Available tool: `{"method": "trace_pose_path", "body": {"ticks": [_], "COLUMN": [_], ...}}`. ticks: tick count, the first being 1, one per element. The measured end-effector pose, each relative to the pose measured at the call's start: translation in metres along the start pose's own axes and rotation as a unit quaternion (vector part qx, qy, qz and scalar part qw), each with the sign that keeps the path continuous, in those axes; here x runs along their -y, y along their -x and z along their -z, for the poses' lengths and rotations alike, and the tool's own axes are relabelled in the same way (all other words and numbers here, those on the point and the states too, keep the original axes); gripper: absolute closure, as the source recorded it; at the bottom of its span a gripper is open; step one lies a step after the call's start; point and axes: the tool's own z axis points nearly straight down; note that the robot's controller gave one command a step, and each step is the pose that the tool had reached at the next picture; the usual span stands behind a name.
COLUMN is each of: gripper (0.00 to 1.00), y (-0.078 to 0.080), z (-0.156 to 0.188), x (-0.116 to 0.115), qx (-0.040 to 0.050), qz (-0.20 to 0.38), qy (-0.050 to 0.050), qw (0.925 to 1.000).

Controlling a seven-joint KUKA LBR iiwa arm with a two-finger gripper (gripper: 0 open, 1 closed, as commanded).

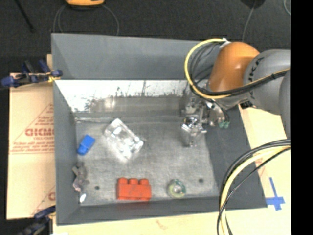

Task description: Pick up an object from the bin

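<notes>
In the right rear part of the grey metal bin (146, 67), near the back wall, the robot's gripper (191, 133) hangs above bare grey floor. The arm reaches in from the right, its wrist under a rounded orange cover (230, 70) with yellow and black cables looping round it. Whether the gripper is open or closed cannot be told from this angle, and nothing can be seen held in it.

No object lies directly beneath the gripper. The nearest thing is a crumpled clear plastic packet (122, 139), to its left in the middle of the bin. Forward of the gripper, near the front wall, sits a small greenish translucent ball (176, 188). Left of that ball, also along the front, lies a red toy building brick with studs on its upper edge (133, 189).

The remaining things lie well apart from the gripper on the left side: a small blue block (86, 144) beside the clear packet, and nearer the front left corner a small grey lumpy piece (78, 176) with a tiny white scrap (82, 198) just in front of it
</notes>
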Motion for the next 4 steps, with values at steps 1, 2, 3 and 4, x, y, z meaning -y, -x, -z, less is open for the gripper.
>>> {"method": "trace_pose_path", "body": {"ticks": [1, 2, 3, 4], "gripper": [0.00, 0.00, 0.00, 0.00], "y": [-0.002, -0.007, -0.006, -0.011], "z": [0.021, 0.027, -0.001, -0.004], "x": [0.041, 0.048, 0.044, 0.032], "qx": [0.0001, -0.0011, -0.0005, 0.0048], "qz": [-0.044, -0.092, -0.278, -0.335], "qy": [0.000, 0.000, 0.006, 0.004], "qw": [0.9990, 0.9958, 0.9606, 0.9421]}}
